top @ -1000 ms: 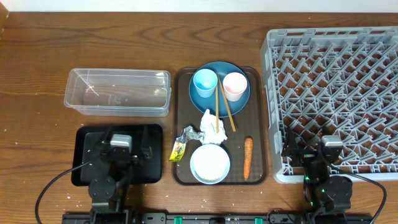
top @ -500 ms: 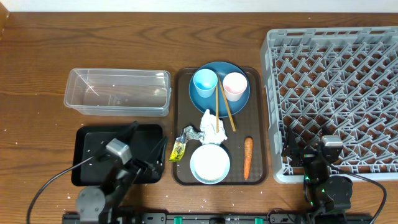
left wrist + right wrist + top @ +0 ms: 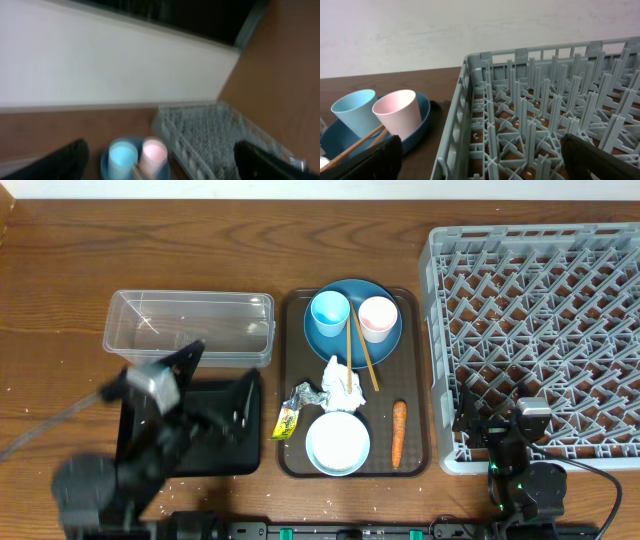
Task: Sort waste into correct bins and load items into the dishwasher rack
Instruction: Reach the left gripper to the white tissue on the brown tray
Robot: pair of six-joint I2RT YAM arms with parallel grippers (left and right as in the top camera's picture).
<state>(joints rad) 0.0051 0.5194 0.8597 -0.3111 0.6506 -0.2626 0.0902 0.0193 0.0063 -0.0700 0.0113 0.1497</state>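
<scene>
While my left claw (image 3: 218, 375) hangs spread and empty above the black tray (image 3: 238, 452), just beside the tub (image 3: 190, 328), my right claw (image 3: 482, 152) gapes empty at the rack's (image 3: 540, 320) near edge. Blue cup (image 3: 329, 313) and pink cup (image 3: 377, 318) stand on the plate (image 3: 352, 288); chopsticks (image 3: 358, 350) cross its rim. Tissue (image 3: 339, 385), wrapper (image 3: 298, 405), bowl (image 3: 337, 443) and carrot (image 3: 399, 432) lie on the brown tray (image 3: 290, 350).

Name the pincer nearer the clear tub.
Left. Left pincer hovers at the front wall of the clear tub, above the black tray; the right pincer is far across, at the front edge of the dishwasher rack.
</scene>
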